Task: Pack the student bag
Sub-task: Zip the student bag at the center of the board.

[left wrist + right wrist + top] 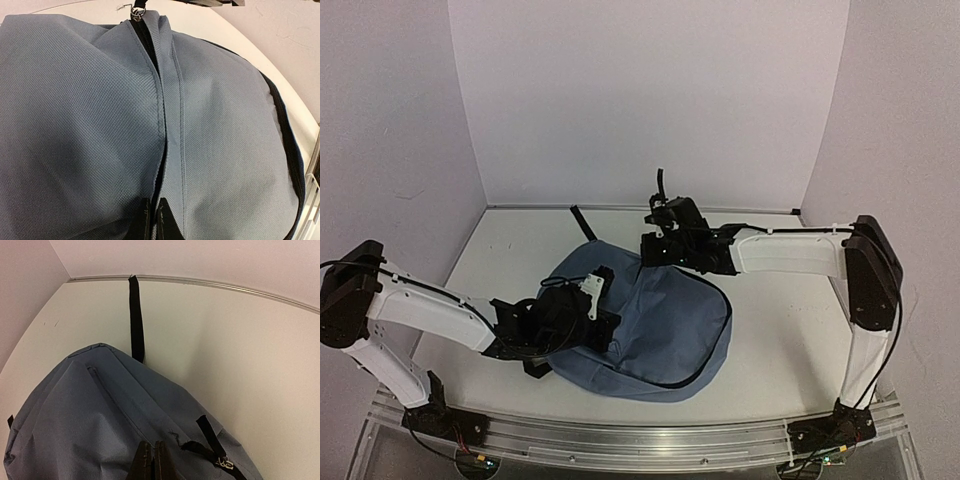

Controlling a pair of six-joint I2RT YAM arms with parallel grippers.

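Note:
The student bag [660, 335], a slate-blue backpack, lies flat in the middle of the table. My left gripper [603, 278] rests on its left side. In the left wrist view the gripper [156, 222] is shut on the fabric flap beside the zipper, which runs up to a metal zipper pull [137, 11]. My right gripper [648, 255] is at the bag's far top edge. In the right wrist view it [152, 460] is shut, its tips pinched on the bag [75, 410] at a seam. A black pull ribbon [207, 437] lies just to its right.
A black strap [136, 320] of the bag trails across the table toward the back wall; it also shows in the top view [583, 222]. Walls close in the table at the back and both sides. A metal rail [640, 440] runs along the near edge.

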